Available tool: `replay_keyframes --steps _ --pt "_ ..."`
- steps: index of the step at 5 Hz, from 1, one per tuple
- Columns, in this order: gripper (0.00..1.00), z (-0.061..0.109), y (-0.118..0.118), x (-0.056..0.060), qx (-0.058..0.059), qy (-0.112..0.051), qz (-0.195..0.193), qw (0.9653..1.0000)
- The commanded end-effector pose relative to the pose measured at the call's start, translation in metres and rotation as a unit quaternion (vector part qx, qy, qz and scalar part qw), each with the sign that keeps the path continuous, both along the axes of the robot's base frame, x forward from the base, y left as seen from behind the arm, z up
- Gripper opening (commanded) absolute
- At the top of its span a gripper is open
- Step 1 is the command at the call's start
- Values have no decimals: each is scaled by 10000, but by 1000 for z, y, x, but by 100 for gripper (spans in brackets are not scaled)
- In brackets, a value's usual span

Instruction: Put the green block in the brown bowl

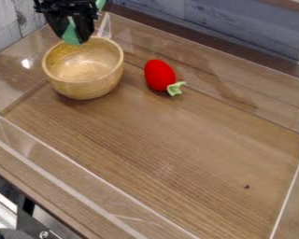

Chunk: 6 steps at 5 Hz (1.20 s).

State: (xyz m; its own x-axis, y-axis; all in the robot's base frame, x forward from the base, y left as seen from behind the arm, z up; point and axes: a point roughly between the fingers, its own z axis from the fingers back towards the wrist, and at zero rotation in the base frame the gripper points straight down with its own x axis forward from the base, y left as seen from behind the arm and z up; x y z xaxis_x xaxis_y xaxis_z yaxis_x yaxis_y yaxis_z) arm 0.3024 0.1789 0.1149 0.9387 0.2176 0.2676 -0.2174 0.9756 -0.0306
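The brown bowl (83, 71) stands at the back left of the wooden table, its pale inside showing nothing in it. My gripper (74, 35) hangs above the bowl's far left rim, at the top edge of the picture. Its dark fingers are shut on the green block (75, 33), which points downward between them. The block's lower part shows, with its other end at the gripper's upper right, and it is clear of the bowl.
A red round toy with a green stem (161, 76) lies just right of the bowl. Clear plastic walls (40, 159) run around the table's edges, and a grey plank wall (227, 23) closes the back.
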Motion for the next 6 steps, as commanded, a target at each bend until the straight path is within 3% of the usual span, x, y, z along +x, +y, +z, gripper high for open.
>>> replay_keyframes --steps 1,3,5,6 --pt "100 20 -1 1 186 -201 -88 9996" --pt "100 53 11 -3 42 -167 -344 9993" --pt "100 32 -2 -5 -69 -67 -1 10000" --pt "100 39 -20 -7 -148 -41 -258 9995"
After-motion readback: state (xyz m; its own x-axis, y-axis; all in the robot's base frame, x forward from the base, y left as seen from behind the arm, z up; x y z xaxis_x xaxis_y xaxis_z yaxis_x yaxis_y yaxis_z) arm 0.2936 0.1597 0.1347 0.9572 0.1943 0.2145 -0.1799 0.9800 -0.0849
